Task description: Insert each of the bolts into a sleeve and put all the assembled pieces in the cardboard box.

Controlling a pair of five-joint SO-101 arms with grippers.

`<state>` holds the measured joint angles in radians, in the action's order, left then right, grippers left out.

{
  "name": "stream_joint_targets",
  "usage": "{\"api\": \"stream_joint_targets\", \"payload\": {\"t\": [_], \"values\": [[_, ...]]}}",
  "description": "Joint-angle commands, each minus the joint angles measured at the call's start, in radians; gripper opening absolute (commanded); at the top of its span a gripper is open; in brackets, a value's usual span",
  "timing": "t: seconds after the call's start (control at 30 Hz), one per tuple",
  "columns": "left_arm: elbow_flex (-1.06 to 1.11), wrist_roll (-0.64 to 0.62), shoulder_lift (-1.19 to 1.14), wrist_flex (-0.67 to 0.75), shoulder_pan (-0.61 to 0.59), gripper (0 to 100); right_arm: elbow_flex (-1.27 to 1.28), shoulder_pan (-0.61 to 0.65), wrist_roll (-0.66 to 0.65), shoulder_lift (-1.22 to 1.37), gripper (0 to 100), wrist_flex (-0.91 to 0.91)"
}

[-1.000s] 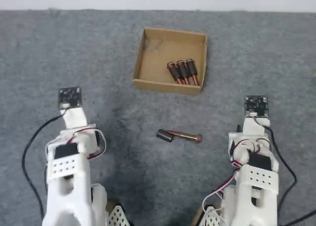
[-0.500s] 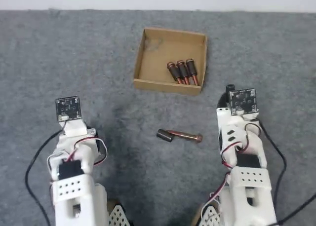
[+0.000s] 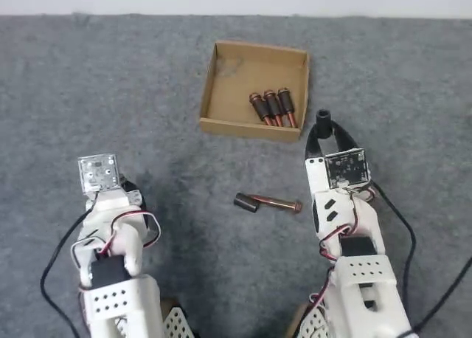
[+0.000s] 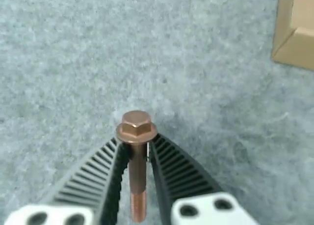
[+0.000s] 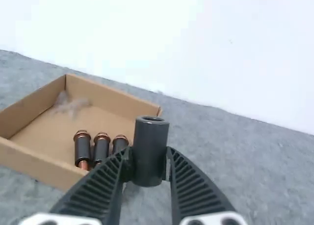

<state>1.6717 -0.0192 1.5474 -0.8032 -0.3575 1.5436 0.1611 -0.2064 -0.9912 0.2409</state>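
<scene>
The right arm has swung forward to the cardboard box (image 3: 225,87), while the left gripper has risen a little. The right gripper (image 3: 324,126) now hangs just off the box's near right corner, its jaws closed on an upright black sleeve (image 5: 151,151). The left gripper (image 4: 137,147), well apart from the box, pinches a copper bolt (image 4: 137,136) by the shank, head beyond the fingertips.

Three assembled pieces (image 3: 272,108) lie inside the box against its right wall. A loose bolt and a loose sleeve lie on the carpet (image 3: 162,80) near the box's front wall.

The step in hand looks like mating the fourth pair. The next move calls for lining the bolt's threaded end up with the sleeve's bore, and since that end points back between the jaws, it may need a regrip.

No writing or label is legible on anything.
</scene>
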Motion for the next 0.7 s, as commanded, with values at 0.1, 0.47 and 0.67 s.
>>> {"api": "stream_joint_targets", "payload": {"t": [0.1,0.47,0.67], "values": [[0.019,0.000,0.147,-0.051,0.003,1,-0.229,0.004,-0.003,0.202,0.8,0.028],[0.019,0.000,0.186,-0.089,0.003,1,-0.434,0.005,0.242,0.757,0.8,0.585],[0.019,0.000,0.186,-0.084,0.003,1,-0.557,0.007,0.250,1.121,0.8,0.915]]}}
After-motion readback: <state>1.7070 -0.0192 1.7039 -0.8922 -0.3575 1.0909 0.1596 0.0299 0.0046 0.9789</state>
